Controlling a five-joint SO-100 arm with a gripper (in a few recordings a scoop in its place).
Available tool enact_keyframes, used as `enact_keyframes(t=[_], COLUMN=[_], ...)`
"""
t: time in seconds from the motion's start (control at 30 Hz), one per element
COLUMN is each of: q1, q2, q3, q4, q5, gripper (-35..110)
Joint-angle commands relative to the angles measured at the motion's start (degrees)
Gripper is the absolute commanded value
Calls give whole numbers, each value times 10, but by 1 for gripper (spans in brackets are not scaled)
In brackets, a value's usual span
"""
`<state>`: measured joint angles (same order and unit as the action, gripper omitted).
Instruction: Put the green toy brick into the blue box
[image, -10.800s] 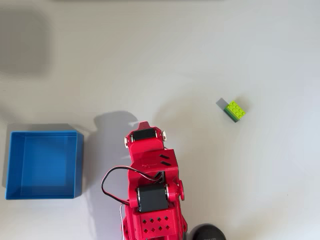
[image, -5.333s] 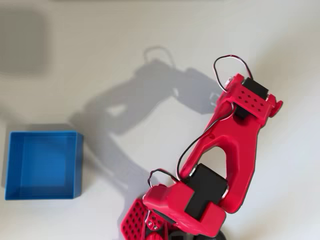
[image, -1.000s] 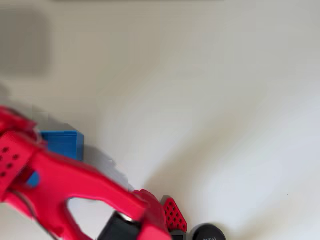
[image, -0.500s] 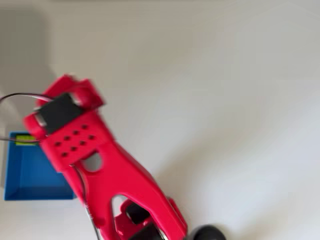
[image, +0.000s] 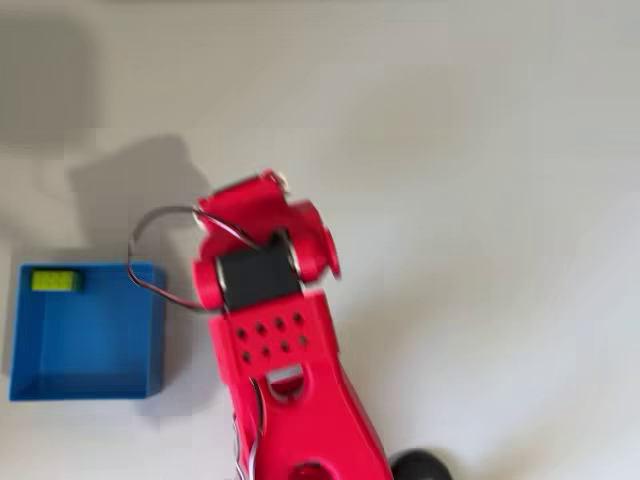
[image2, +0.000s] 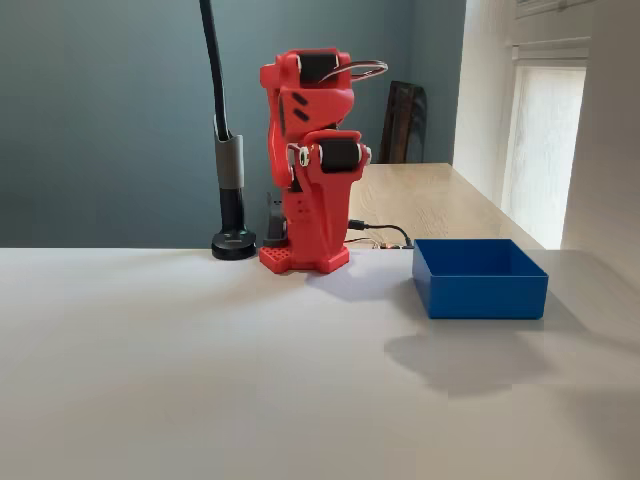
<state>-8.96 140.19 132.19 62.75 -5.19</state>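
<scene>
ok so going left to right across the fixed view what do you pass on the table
black lamp base with its upright pole → red arm, folded up on its base → blue box

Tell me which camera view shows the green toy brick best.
The overhead view. It looks straight down into the blue box, so the green toy brick shows on the box floor in the top-left corner as pictured. In the fixed view the box's near wall hides its floor, so nothing of the brick can be made out there.
</scene>
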Motion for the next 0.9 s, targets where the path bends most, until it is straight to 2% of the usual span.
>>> enact_keyframes(t=[0.0, 0.47, 0.87], q1=[15, 63, 79], q2=[103, 354, 466], q3=[60, 308, 439], q4=[-4, -9, -32], q5=[5, 11, 11], gripper=[0, 0, 0])
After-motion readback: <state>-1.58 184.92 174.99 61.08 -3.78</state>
